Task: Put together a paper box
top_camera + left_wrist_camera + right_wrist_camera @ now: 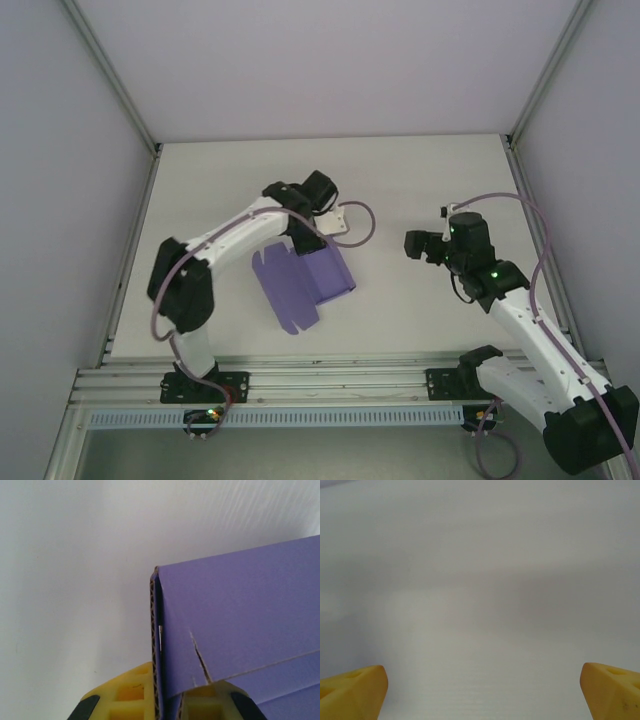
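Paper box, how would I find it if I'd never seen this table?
Look at the white table. Left of its middle, pinched by the left gripper, is the paper box. It is purple card, partly folded, with flaps.

The paper box (305,285) is held up over the table (420,320), far edge seemingly in the left hand (167,697).
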Available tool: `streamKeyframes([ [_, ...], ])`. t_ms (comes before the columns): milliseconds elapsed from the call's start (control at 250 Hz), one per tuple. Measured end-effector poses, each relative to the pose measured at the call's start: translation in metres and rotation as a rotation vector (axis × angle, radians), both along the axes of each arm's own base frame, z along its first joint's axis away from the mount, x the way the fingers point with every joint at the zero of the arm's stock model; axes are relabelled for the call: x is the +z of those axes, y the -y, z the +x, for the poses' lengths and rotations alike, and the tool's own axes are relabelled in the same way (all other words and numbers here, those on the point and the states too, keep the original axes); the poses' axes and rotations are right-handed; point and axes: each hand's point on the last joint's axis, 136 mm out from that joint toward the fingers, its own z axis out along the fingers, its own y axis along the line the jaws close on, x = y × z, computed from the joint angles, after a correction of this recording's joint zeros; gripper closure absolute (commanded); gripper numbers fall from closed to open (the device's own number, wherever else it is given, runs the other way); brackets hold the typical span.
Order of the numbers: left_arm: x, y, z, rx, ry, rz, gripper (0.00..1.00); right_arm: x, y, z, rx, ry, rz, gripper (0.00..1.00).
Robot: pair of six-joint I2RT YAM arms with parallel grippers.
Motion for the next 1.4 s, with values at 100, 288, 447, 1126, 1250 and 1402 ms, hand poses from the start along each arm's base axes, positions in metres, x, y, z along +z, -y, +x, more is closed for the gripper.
streamKeyframes([
  [100,-0.022,0.009,0.007,-0.056,0.008,0.104,1.00,-0.007,0.006,-0.005,-0.017,-0.027,-0.004,0.00],
  [288,-0.064,0.027,0.014,-0.124,0.029,0.231,1.00,-0.015,0.014,-0.008,-0.045,-0.043,-0.004,0.00],
  [447,-0.080,0.037,0.021,-0.196,0.136,0.354,1.00,-0.025,0.021,-0.010,-0.070,-0.066,-0.002,0.00],
  [1126,-0.044,0.062,0.013,-0.243,0.241,0.216,0.00,-0.044,0.012,-0.012,-0.024,-0.107,0.083,0.00],
  [1250,-0.007,0.062,0.004,-0.260,0.266,0.142,0.00,-0.046,0.005,-0.012,0.024,-0.119,0.090,0.00],
  [1402,0.036,0.065,-0.005,-0.226,0.292,-0.015,0.00,-0.041,-0.016,-0.002,0.151,-0.116,0.108,0.00],
])
